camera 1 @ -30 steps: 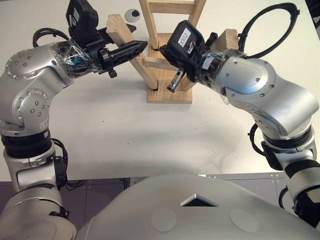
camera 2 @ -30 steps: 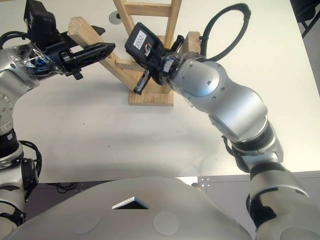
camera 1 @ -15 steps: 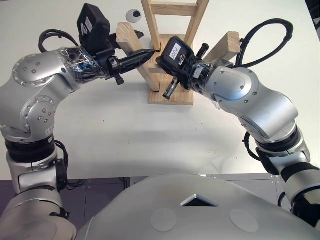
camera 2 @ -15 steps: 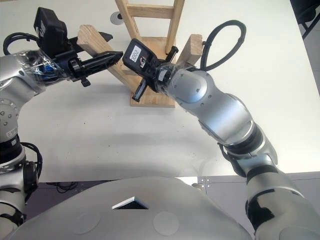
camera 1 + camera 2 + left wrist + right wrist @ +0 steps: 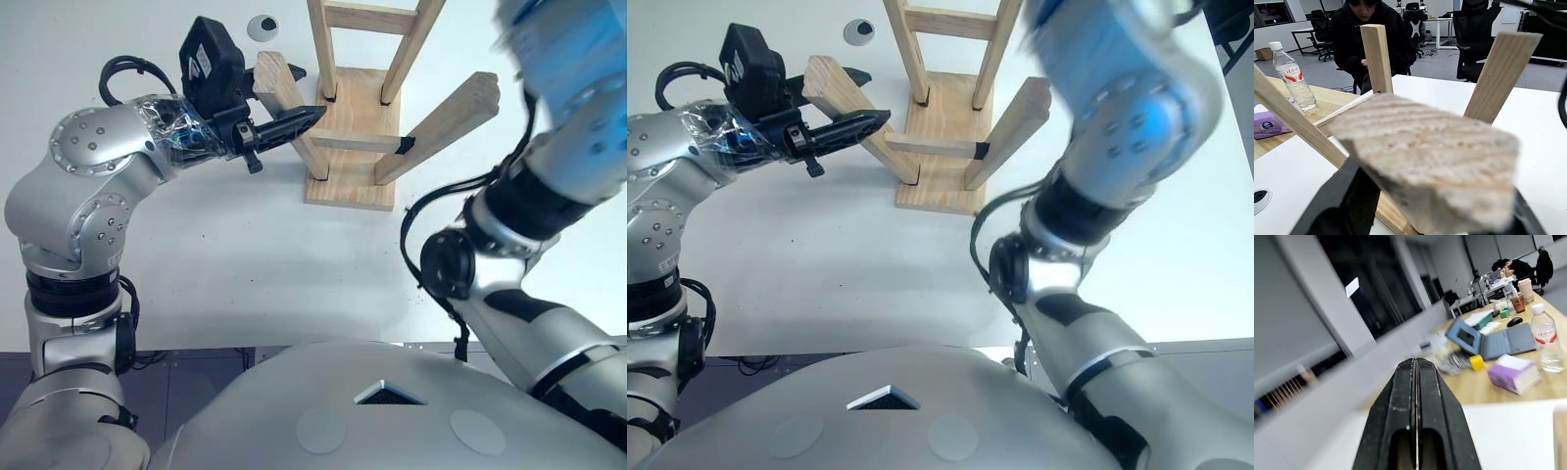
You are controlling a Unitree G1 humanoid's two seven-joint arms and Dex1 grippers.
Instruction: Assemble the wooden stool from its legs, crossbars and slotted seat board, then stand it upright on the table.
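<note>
Stool (image 5: 358, 117): upside down on the white tabletop (image 5: 245, 245). The slotted seat board (image 5: 355, 186) lies flat on the surface and all four legs point up.

Left end effector (image 5: 306, 92): clamped on the upper end of the near-left leg (image 5: 294, 117), one black finger (image 5: 294, 117) on either side of the wood. The left wrist view shows the cut end of that leg (image 5: 1425, 161) seated between the fingers. The leg leans away from the board towards this end effector.

From the grip, the lower crossbar (image 5: 358, 143) runs across to the near-right leg (image 5: 441, 122), which also leans outward. The two far legs (image 5: 323, 49) stand beyond the grip, joined by an upper crossbar (image 5: 377, 17). A small grey disc (image 5: 262, 26) lies on the tabletop just behind the left end effector.

Right end effector (image 5: 1415, 362): fingers pressed together, nothing between them, held high and aimed into the room, well apart from the stool.

Containers: a clear capped bottle (image 5: 1292, 73) stands on a separate wooden desk (image 5: 1337, 105) beyond the stool, next to a purple tissue pack (image 5: 1268, 129). Its fill level cannot be judged.
</note>
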